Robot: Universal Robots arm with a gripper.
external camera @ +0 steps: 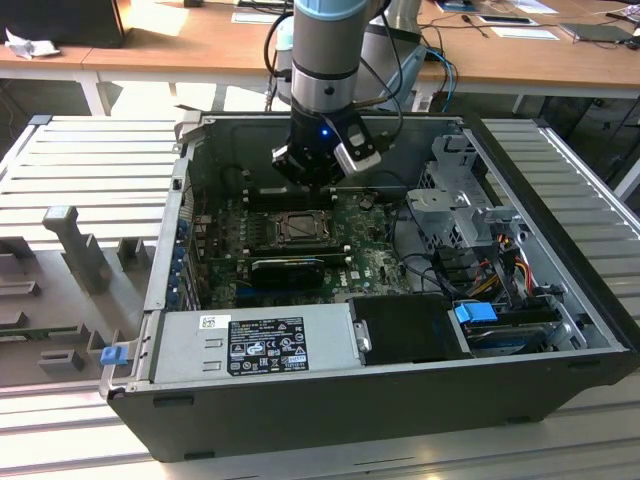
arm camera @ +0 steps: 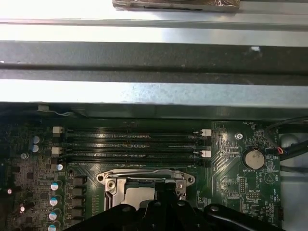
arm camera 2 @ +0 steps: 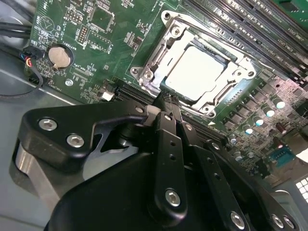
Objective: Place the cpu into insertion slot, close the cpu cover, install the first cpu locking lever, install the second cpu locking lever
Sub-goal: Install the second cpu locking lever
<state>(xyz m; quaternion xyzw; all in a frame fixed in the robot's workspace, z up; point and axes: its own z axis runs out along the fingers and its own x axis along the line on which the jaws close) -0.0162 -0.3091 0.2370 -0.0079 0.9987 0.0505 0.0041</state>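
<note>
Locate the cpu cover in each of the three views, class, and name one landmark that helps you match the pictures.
Exterior view: the cpu cover lies mid-motherboard, below the gripper.
Second wrist view: it frames the pale cpu, just beyond the gripper.
First wrist view: it sits below the memory slots.
Shared landmark: the coin battery, in both wrist views.
</note>
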